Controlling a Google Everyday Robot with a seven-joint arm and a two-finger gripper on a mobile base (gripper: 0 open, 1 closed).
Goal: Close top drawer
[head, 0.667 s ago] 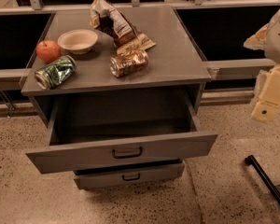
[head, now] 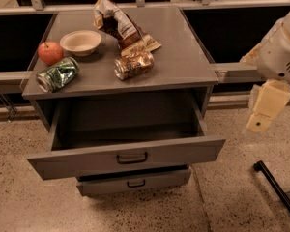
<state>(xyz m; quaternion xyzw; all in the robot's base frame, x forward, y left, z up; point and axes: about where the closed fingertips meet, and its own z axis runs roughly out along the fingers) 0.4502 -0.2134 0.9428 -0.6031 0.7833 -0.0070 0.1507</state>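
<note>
The top drawer [head: 125, 156] is a grey metal drawer pulled far out of the cabinet. Its deep box is empty, and a dark loop handle [head: 132, 157] sits at the centre of its front. A second drawer [head: 134, 181] below it stands slightly out. My gripper [head: 259, 123], with cream fingers on a white arm, hangs at the right edge. It points down, to the right of the drawer's right front corner, and does not touch the drawer.
On the cabinet top [head: 183, 52] lie a red apple [head: 50, 52], a beige bowl [head: 80, 42], a green can [head: 58, 74], a brown can [head: 134, 65] and a crumpled chip bag [head: 117, 23]. A black bar [head: 278, 190] lies on the speckled floor at lower right.
My gripper has moved slightly left and down, closer to the drawer's right side. The drawer stands as far out as before.
</note>
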